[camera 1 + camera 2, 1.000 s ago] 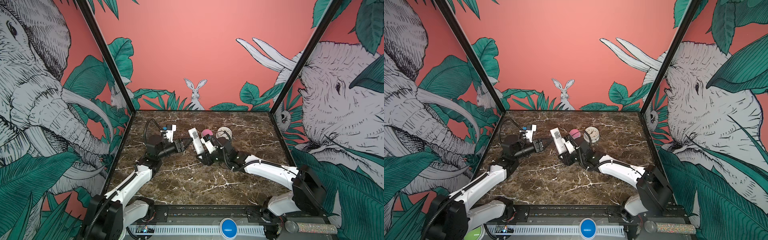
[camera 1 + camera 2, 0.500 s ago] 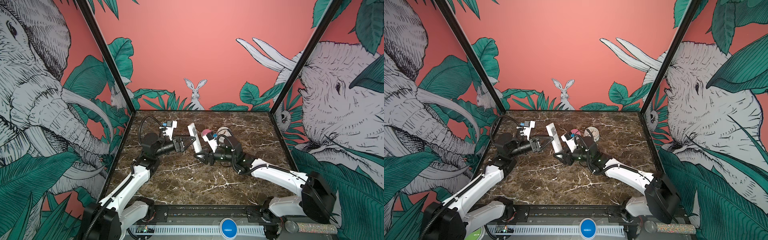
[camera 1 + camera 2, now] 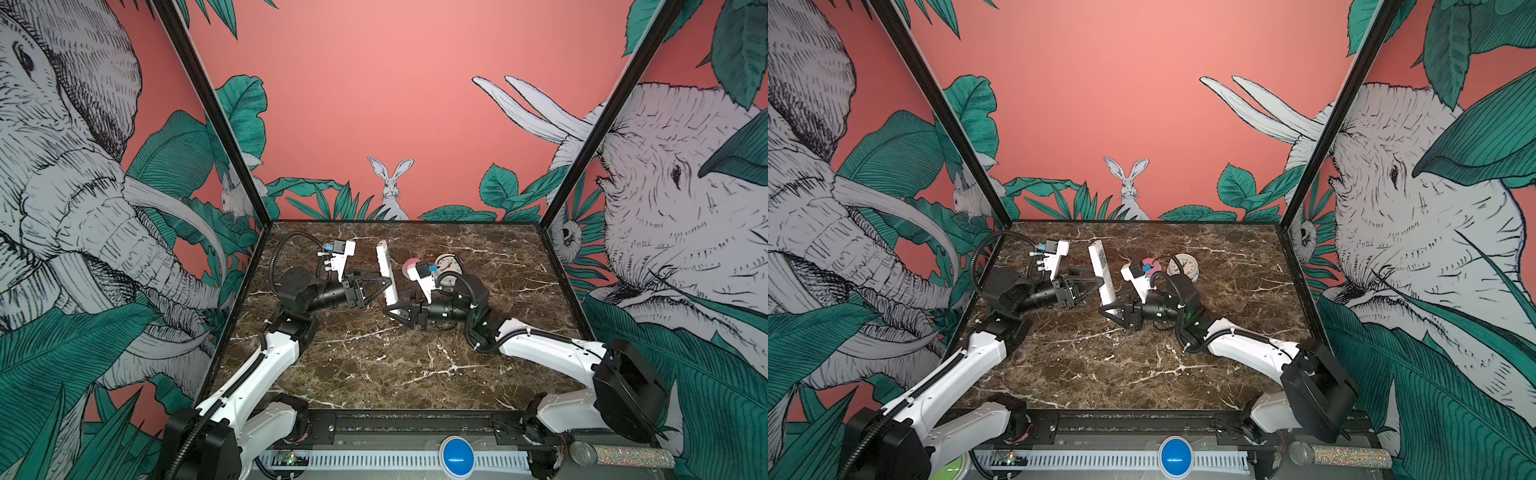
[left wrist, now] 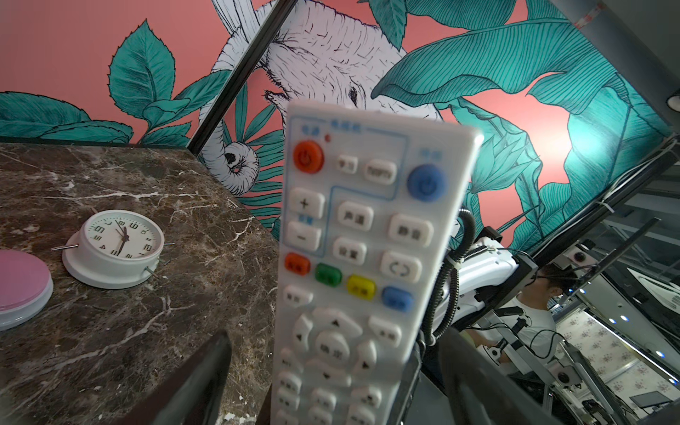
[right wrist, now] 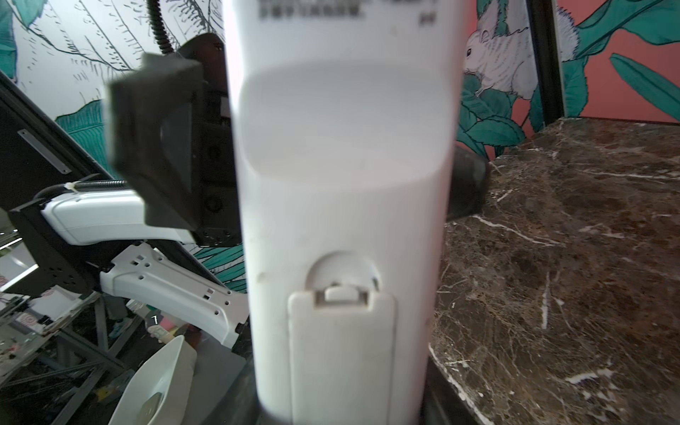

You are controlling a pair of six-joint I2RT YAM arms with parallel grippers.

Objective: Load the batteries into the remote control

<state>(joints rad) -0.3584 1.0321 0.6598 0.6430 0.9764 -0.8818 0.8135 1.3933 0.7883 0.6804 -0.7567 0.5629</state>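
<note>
Above the middle of the tabletop (image 3: pixel 374 365), the remote control (image 3: pixel 385 274) stands nearly upright, pinched at its bottom end by the right gripper (image 3: pixel 395 315). The left gripper (image 3: pixel 382 280) is spread wide either side of its middle. With only that one-end hold it could tip or twist, I reckon. The battery cover (image 5: pixel 342 353) is shut and there are no batteries in sight. The clock (image 3: pixel 449 264) and pink button (image 3: pixel 412 264) sit well clear, down on the tabletop to the right.

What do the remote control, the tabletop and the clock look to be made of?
The remote control: white moulded plastic, satin; seams and a clip-in back cover show in the right wrist view; buttons look rubbery. The tabletop: brown marble-look slab with white veins, slightly glossy; real stone or laminate, cannot tell. The clock: white plastic case, probably; thin metal pins.
</note>
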